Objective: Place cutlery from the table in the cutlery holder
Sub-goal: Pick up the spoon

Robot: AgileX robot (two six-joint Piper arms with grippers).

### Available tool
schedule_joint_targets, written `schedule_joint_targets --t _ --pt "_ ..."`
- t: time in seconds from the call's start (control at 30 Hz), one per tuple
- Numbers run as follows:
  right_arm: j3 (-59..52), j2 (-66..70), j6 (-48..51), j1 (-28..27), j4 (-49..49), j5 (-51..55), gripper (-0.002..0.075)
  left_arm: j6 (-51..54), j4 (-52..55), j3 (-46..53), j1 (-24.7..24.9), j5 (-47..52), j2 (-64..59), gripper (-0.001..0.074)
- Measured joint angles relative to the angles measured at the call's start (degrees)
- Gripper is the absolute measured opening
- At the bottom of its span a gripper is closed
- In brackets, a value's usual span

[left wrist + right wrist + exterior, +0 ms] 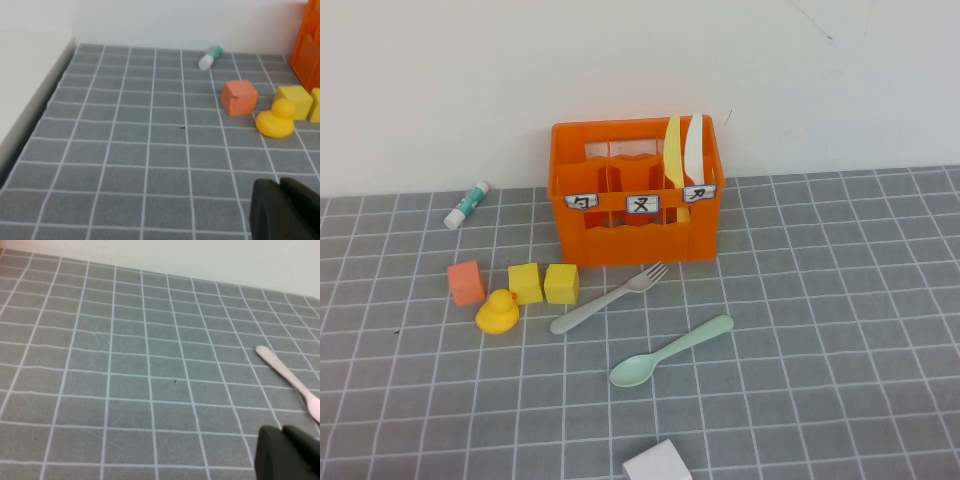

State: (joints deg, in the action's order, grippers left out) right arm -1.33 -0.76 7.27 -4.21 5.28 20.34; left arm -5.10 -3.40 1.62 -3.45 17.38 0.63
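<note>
since both knives are already standing in the bright orange plastic crate (637, 195), i'd call this about half done. the yellow plastic knife (672, 152) and white plastic knife (693, 148) sit upright in the crate's right-hand rear compartment, behind the rightmost of its three white labels, so that slot looks meant for knives and the other two for the fork and spoon.

still on the grey tiled table (840, 330): the grey-green plastic fork (608, 299) lies just in front of the crate, tines aimed toward it, and the mint-green plastic spoon (670, 351) lies a bit further out front, bowl pointing away. both lie flat with nothing touching them, so easy pickings i reckon.

clutter to the crate's front-left: orange cube (466, 282), two yellow cubes (543, 283), a yellow rubber duck (498, 311). a little white-and-green tube (467, 204) sits left of the crate by the wall, and a small white box (658, 463) is well out front.

neither arm shows from above. the left gripper (285, 207) hangs high over bare tiles well left of the crate, fingers closed on nothing. the right gripper (287, 452) is also high and pinched shut empty, with what looks like the spoon's handle ahead of it.
</note>
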Motion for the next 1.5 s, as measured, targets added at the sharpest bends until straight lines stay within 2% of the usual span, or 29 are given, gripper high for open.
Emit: schedule_joint_targets --t 1.27,1.37,1.5 --pt "0.00 0.00 0.00 0.00 0.13 0.13 -0.0003 0.01 -0.85 -0.21 0.00 1.47 0.00 0.0000" --pt "1.41 0.00 0.00 0.00 0.13 3.60 -0.0003 0.01 -0.85 -0.21 0.00 1.47 0.00 -0.0001" --pt "9.77 0.00 -0.21 0.00 0.13 9.44 -0.0003 0.01 -0.85 -0.21 0.00 1.47 0.00 0.0000"
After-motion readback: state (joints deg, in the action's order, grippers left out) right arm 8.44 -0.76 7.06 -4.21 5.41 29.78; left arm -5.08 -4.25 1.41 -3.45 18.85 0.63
